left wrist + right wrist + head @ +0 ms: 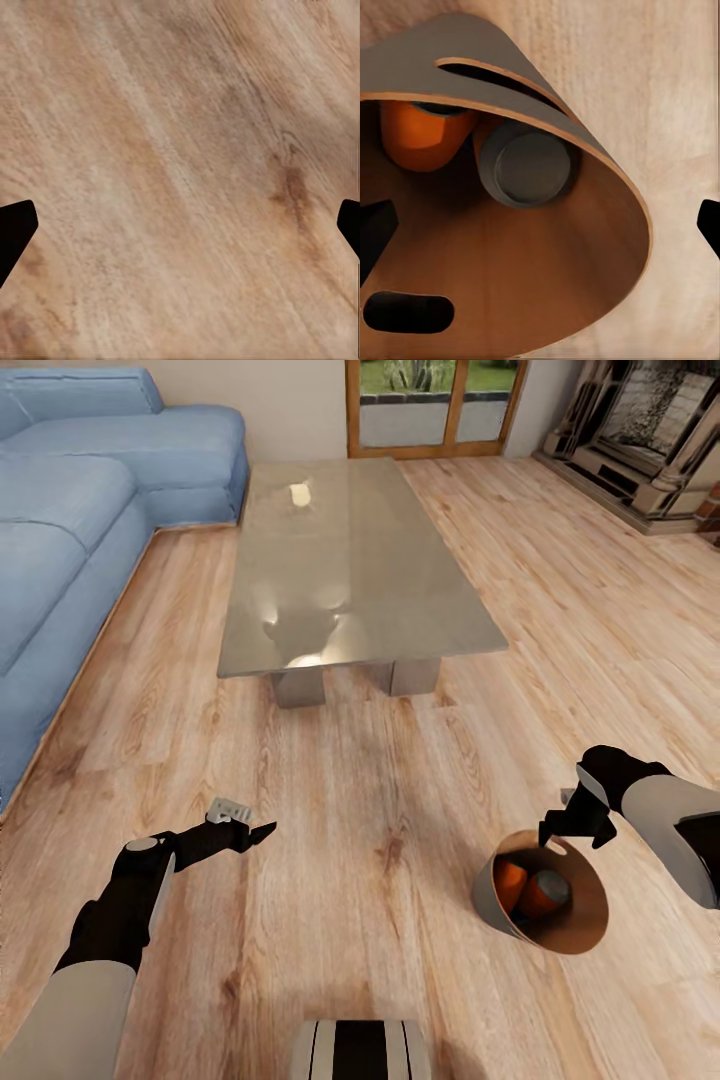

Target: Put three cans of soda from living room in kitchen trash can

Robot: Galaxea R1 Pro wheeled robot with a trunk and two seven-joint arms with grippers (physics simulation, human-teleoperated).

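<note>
Place: home living room
Seating: blue corner sofa (70, 510), far left
Middle: glass coffee table (350, 560) on wood floor (360, 830)
Far right: fireplace (650, 430)
Far wall: glass doors (435, 405)

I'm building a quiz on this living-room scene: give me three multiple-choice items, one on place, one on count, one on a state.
1. Where is the pale grey bucket with coppery inside?
A) on the glass coffee table
B) on the wood floor by the right gripper
C) on the blue sofa

2. How many orange soda cans show inside it?
A) none
B) two
C) five

3. The left gripper is:
A) holding nothing
B) holding a can
C) gripping the bucket

Key: 1 B, it stands by the right gripper, on the floor. 2 B, two cans show. 3 A, nothing between its fingers.
</note>
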